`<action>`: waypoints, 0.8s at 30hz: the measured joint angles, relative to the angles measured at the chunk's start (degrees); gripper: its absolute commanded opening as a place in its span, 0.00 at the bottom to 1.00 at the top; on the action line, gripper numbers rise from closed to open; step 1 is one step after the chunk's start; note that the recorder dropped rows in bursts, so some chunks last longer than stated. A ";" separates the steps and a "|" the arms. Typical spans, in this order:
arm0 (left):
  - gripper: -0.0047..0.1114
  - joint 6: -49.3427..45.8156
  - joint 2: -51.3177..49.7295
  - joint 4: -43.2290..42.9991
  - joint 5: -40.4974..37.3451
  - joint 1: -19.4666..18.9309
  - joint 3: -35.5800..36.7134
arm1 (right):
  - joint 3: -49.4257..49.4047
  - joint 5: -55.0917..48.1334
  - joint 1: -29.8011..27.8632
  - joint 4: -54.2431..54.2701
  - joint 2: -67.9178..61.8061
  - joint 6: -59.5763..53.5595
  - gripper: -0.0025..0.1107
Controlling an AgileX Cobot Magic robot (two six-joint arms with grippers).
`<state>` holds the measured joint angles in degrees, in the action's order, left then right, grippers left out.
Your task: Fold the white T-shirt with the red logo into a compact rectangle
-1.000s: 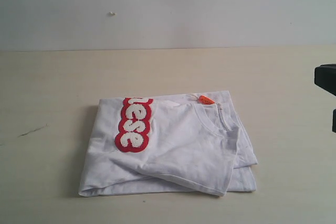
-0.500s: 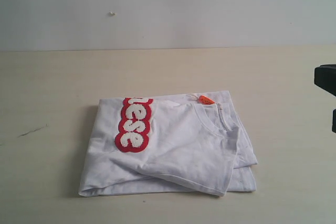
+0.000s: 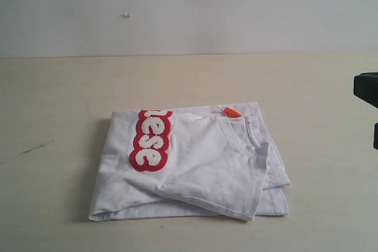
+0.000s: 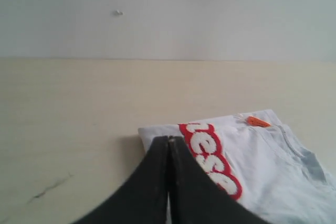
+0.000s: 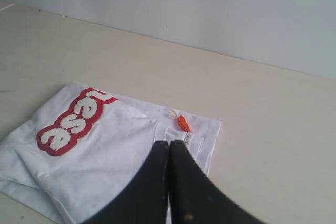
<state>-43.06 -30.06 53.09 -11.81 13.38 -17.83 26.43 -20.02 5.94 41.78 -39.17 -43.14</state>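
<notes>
The white T-shirt (image 3: 195, 166) lies folded in a rough rectangle on the table, collar and small orange tag (image 3: 231, 112) near its far edge. The red logo (image 3: 150, 140) shows the letters "ese" and part of another before them on the left part of the fold. My left gripper (image 4: 168, 140) is shut and empty, raised above the table with the shirt (image 4: 262, 156) and logo (image 4: 210, 158) beyond its tips. My right gripper (image 5: 168, 143) is also shut and empty, held high above the table to the right of the shirt. Neither touches the cloth.
The pale wooden table (image 3: 59, 98) runs back to a plain grey wall (image 3: 189, 10). A dark part of the right arm (image 3: 367, 90) juts in at the exterior view's right edge. A thin dark scratch (image 3: 36, 147) marks the table at the left.
</notes>
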 measured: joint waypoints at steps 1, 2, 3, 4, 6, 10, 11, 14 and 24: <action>0.04 -0.92 0.63 -0.13 0.00 -0.77 0.00 | 0.00 0.00 0.00 0.00 0.00 0.00 0.02; 0.04 -1.78 1.43 -0.13 0.00 -1.74 0.00 | 0.00 0.00 0.00 0.00 0.00 0.00 0.02; 0.04 -2.47 2.26 -0.13 0.00 -2.74 0.00 | 0.00 0.00 0.00 0.00 0.00 0.00 0.02; 0.04 -2.95 3.07 -0.13 0.00 -3.79 0.00 | 0.00 0.00 0.00 0.00 0.00 0.00 0.02; 0.04 -3.82 4.75 -0.13 -0.12 -6.03 0.00 | 0.00 0.00 0.00 0.00 0.00 0.00 0.02; 0.04 -4.36 6.75 -0.13 -0.54 -8.78 0.00 | 0.00 0.00 0.00 0.00 0.00 0.00 0.02; 0.04 -4.36 6.86 -0.13 -0.69 -9.07 0.00 | 0.00 0.00 0.00 0.00 0.00 0.00 0.02; 0.04 -4.47 7.14 -0.13 -1.12 -9.32 0.00 | 0.00 0.00 0.00 0.00 0.00 0.00 0.02; 0.04 -4.47 7.27 2.40 -2.52 -9.32 0.00 | 0.00 0.00 0.00 0.00 0.00 0.00 0.02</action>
<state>-47.53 -22.79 55.49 -14.33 4.06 -17.83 26.43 -20.02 5.94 41.78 -39.17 -43.14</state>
